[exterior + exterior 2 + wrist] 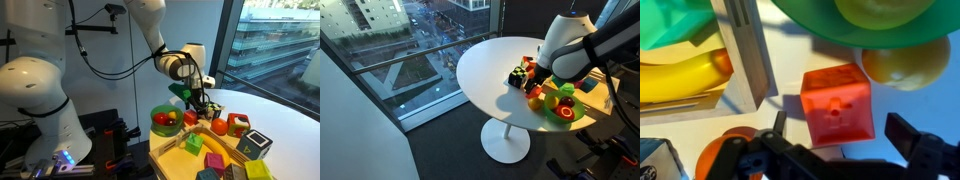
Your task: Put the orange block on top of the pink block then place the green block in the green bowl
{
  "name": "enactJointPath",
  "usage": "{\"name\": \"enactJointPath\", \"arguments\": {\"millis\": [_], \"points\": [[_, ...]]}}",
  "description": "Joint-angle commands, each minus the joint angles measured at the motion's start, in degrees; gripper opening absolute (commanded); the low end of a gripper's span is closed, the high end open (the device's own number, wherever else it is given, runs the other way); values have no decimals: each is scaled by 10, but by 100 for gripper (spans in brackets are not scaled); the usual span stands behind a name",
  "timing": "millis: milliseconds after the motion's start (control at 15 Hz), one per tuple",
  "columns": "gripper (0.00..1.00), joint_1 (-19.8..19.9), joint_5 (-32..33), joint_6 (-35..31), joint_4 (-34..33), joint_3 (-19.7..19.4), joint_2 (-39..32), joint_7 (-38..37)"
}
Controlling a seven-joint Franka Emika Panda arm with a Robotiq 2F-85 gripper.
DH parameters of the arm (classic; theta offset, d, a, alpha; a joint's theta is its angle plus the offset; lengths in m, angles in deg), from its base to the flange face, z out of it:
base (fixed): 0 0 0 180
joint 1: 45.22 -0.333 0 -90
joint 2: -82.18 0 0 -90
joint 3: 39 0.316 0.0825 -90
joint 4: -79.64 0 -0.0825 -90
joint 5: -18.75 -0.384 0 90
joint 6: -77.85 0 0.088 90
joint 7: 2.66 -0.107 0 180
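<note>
Looked like an office or research lab on an upper floor of a city high-rise, set up as a robot test area. Evidence: floor-to-ceiling glass window wall (390,60) w/ dark frames, looking down on a street w/ traffic (430,25) and on a neighbouring bldg w/ horizontal louvres (275,40). A round white pedestal table (480,65), office-type, stood right by the glass on dark grey flooring (440,150). A large white multi-joint robot arm (40,95) w/ loose black cables (95,55) stood beside the table. Dark hardware w/ a small bluish light (62,158) sat at its base, i.e. lab equipment rather than home stuff.
</note>
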Motion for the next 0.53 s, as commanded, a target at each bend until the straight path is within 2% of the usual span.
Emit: {"name": "enactJointPath", "arguments": {"millis": [0,333,467], "points": [[74,-4,13,-5,-6,-4,-6,-14],[34,-2,10,7,-13,-6,7,-16],[31,3,3,17,-16,-5,16,-11]]}}
